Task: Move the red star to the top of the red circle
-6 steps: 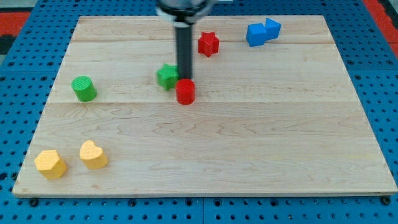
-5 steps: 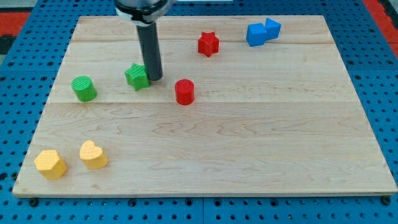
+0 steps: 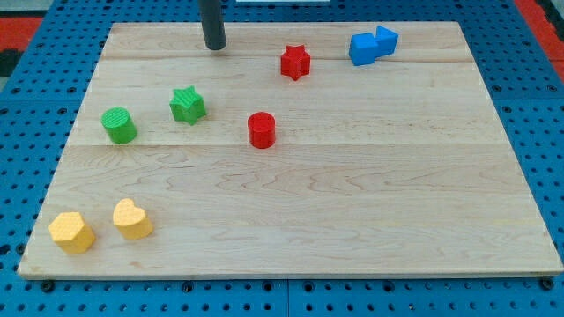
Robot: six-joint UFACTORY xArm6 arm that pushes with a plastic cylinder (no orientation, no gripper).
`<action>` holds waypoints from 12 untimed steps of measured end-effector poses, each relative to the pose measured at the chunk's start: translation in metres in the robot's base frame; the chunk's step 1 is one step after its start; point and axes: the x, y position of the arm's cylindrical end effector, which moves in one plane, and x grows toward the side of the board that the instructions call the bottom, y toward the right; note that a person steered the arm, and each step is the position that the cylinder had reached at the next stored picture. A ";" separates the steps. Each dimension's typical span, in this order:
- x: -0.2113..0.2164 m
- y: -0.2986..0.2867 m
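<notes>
The red star (image 3: 296, 62) lies near the view's top, right of centre. The red circle (image 3: 262, 129) stands below it and a little to its left, with a clear gap between them. My tip (image 3: 214, 46) is at the view's top, left of the red star and well above the green star (image 3: 188, 105). It touches no block.
A green circle (image 3: 119, 125) sits left of the green star. Two blue blocks (image 3: 372, 45) touch each other at the top right. A yellow hexagon (image 3: 71, 232) and a yellow heart (image 3: 132, 218) lie at the bottom left of the wooden board (image 3: 352, 202).
My tip pushed the green star to the left, away from the red circle, then moved up to the view's top. The red star and red circle have not moved.
</notes>
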 end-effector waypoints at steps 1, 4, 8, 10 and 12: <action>-0.016 0.000; -0.040 0.009; 0.055 0.086; 0.029 0.068; 0.065 0.131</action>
